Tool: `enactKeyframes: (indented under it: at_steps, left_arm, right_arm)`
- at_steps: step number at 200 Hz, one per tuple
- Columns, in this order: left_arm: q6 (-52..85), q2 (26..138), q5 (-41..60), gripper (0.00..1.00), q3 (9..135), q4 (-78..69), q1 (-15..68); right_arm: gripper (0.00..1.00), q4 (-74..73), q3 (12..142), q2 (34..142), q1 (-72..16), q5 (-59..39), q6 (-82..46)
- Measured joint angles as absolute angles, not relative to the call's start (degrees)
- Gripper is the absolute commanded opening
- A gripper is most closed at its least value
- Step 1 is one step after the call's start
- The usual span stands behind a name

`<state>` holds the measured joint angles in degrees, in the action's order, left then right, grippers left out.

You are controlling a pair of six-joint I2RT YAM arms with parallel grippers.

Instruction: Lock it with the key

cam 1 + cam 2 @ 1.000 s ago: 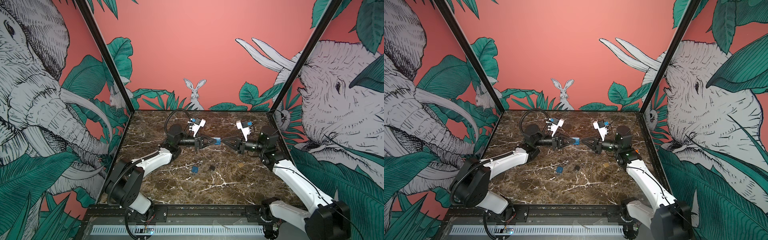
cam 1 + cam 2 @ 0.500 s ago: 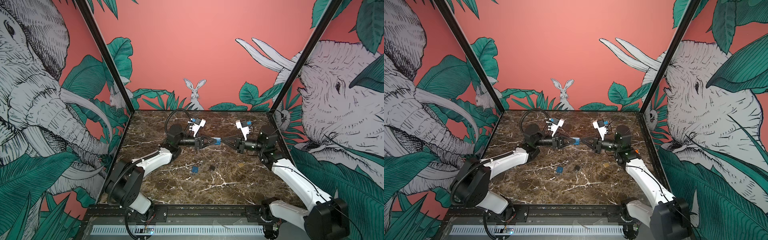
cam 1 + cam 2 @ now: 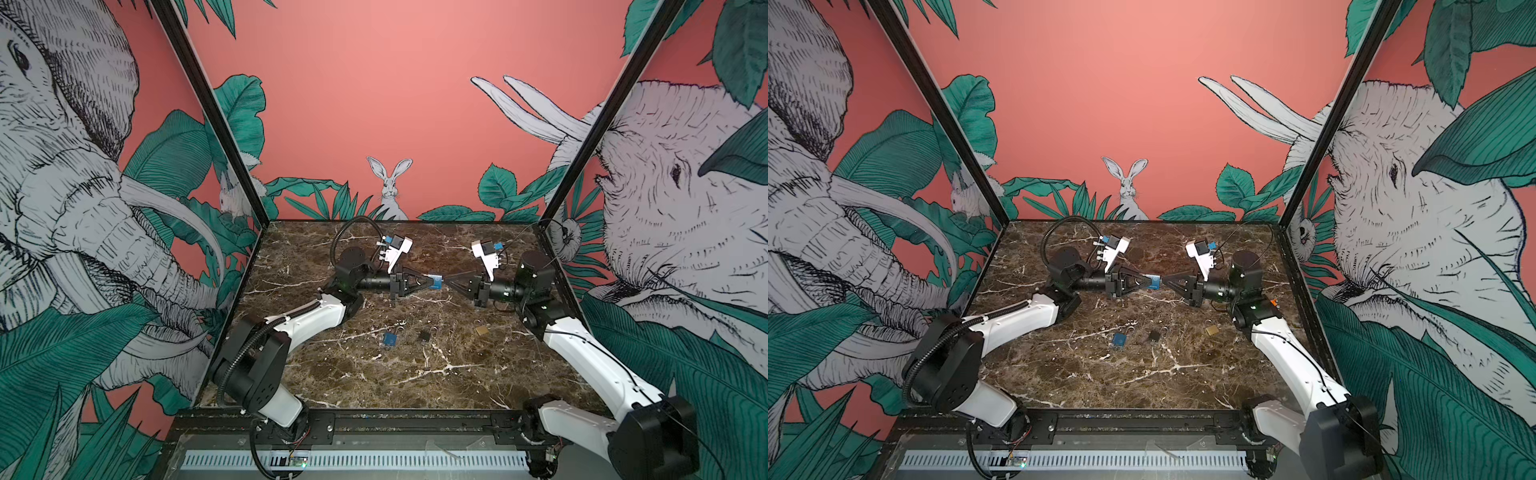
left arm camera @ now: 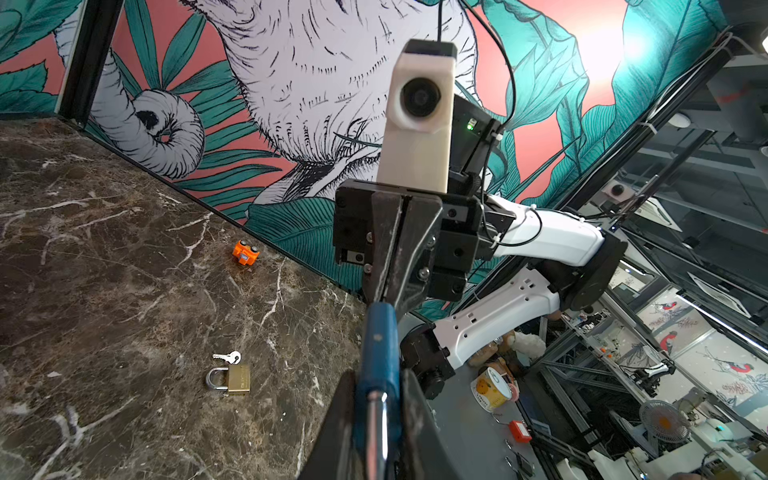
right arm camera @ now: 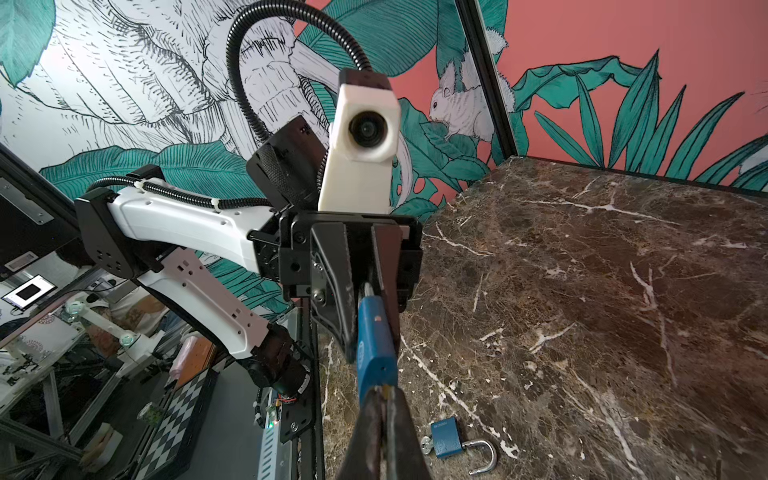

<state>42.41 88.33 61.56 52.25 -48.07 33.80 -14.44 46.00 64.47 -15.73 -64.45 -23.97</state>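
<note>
Blue and lifted clear of the marble (image 3: 374, 386), the held padlock (image 3: 436, 283) sits between the two sets of jaws. The left gripper (image 3: 429, 283) pinches its shackle end. The right gripper (image 3: 449, 284) has its jaws pressed together at the opposite end on a thin brass-coloured sliver, which I take to be the key (image 5: 386, 388).

So little of that sliver shows that the pinch looks shallow. A turn out of line with the keyway could bind it or slip it from the jaws, or the body could twist round in the left jaws.

I count four padlocks. One is held, and three lie below the jaws: a spare blue padlock (image 3: 389, 339), a black padlock (image 3: 424, 335) and a brass padlock (image 3: 482, 331). Three keys are visible: the pinched one, a silver key (image 4: 226, 356) beside the brass padlock, and a key head (image 5: 424, 444) at the spare blue padlock. There is also one orange piece (image 4: 246, 252).
</note>
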Motion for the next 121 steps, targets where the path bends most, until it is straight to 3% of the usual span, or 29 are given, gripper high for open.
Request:
enactKeyframes:
  at_steps: [71,92,121]
  left_arm:
    - [42.17,88.09,58.81,0.0,50.78,-47.72,29.36]
    - [37.6,88.14,57.01,0.0,51.68,-41.28,29.87]
    - [22.94,91.33,50.0,0.0,61.56,-17.34,35.09]
  right_arm:
    - [0.0,-13.43,45.08,64.45,-11.9,-65.63,-27.44]
    - [0.0,-9.13,44.31,62.7,-10.0,-59.18,-27.24]
    - [0.0,-3.88,39.92,60.49,-8.95,-43.88,-29.74]
